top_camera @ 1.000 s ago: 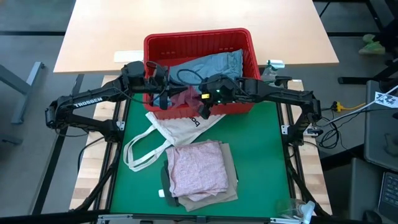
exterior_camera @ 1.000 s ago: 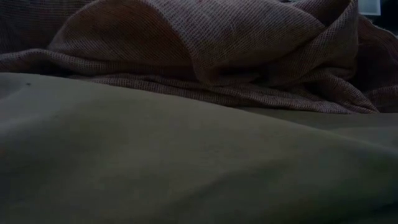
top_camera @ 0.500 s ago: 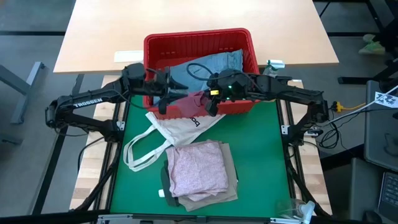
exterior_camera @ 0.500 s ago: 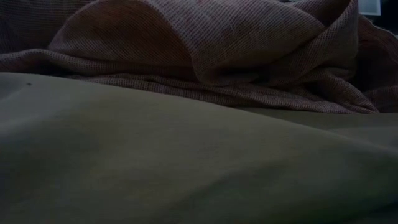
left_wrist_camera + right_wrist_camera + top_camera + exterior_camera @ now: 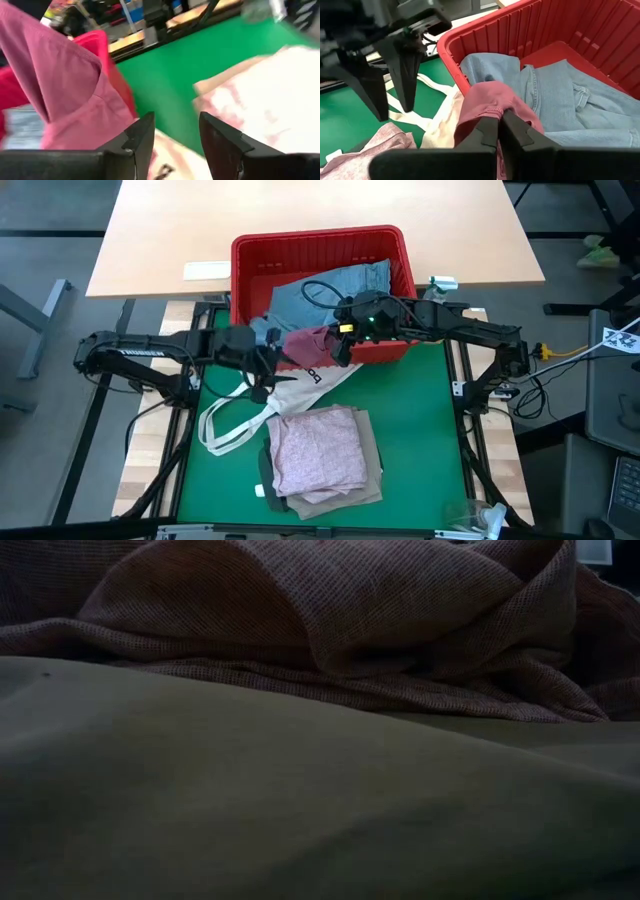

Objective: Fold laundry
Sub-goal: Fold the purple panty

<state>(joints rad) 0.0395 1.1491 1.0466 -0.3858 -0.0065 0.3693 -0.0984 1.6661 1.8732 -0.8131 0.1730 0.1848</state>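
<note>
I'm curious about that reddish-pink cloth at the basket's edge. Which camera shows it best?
The right wrist view: the reddish-pink cloth sits pinched in the right hand, draped over the red basket rim. The high view shows it small; the left wrist view, partly; the low view, not at all.

The robot has two black arms made of thick tubes and chunky joints. The left arm (image 5: 135,352) has small white letters on it. The right arm (image 5: 470,335) has a looping black cable and a small green light.

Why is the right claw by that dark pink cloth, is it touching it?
Touching. The right wrist view shows the right gripper shut, pinching a fold of the dark pink cloth garment at the red plastic basket's rim.
</note>
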